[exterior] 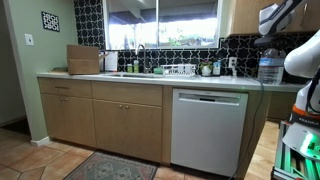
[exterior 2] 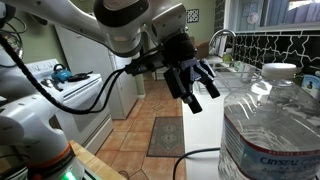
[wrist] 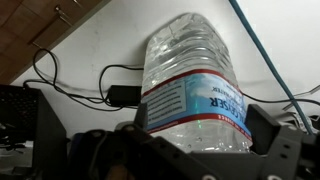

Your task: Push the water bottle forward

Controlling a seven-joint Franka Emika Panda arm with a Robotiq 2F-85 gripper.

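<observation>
The water bottle point(exterior 2: 270, 130) is a large clear ribbed jug with a white cap and a blue and red label. It stands on the white counter, close to the camera in an exterior view. It also shows at the counter's right end in an exterior view point(exterior: 268, 66). My gripper point(exterior 2: 195, 85) is open and empty, hanging above the counter a little short of the bottle. In the wrist view the bottle point(wrist: 190, 75) fills the middle, and my gripper point(wrist: 160, 140) has a dark finger showing on each side of it. They do not touch it.
The counter point(exterior: 100, 77) carries a sink with a faucet point(exterior: 139, 55), a cardboard box point(exterior: 83, 59) and a dish rack point(exterior: 180, 70). A dishwasher point(exterior: 207, 130) is below. Black cables and a power adapter point(wrist: 122, 95) lie on the counter behind the bottle. A rug point(exterior 2: 165, 137) lies on the floor.
</observation>
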